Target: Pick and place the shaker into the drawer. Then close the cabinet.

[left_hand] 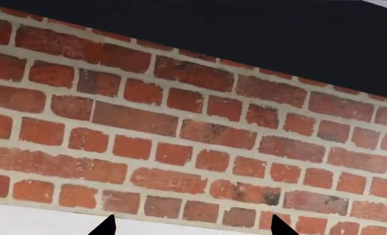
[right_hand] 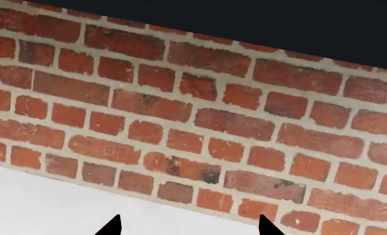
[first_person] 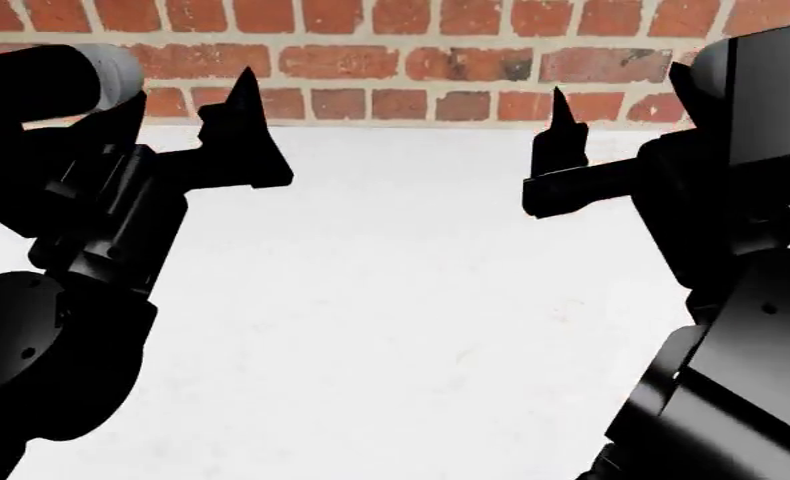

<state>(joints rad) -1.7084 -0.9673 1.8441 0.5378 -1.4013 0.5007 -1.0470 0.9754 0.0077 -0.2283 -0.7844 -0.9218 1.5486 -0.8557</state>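
Brick wall (left_hand: 180, 127) fills your left wrist view above a white counter (left_hand: 36, 220); the left gripper (left_hand: 190, 226) fingers stand wide, empty. Your head view shows both arms over that counter's far edge. Your right wrist view: right gripper (right_hand: 188, 227) wide too. Shaker, drawer and cabinet appear nowhere.

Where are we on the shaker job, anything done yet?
Nothing looks done. No view shows the shaker, drawer or cabinet: only a bare white counter and the brick wall behind it. In hand: nothing. The left claw and right claw each show two spread tips with only wall between them, both raised over the counter. Left: find the shaker, grasp it, place it in the drawer, close the cabinet.
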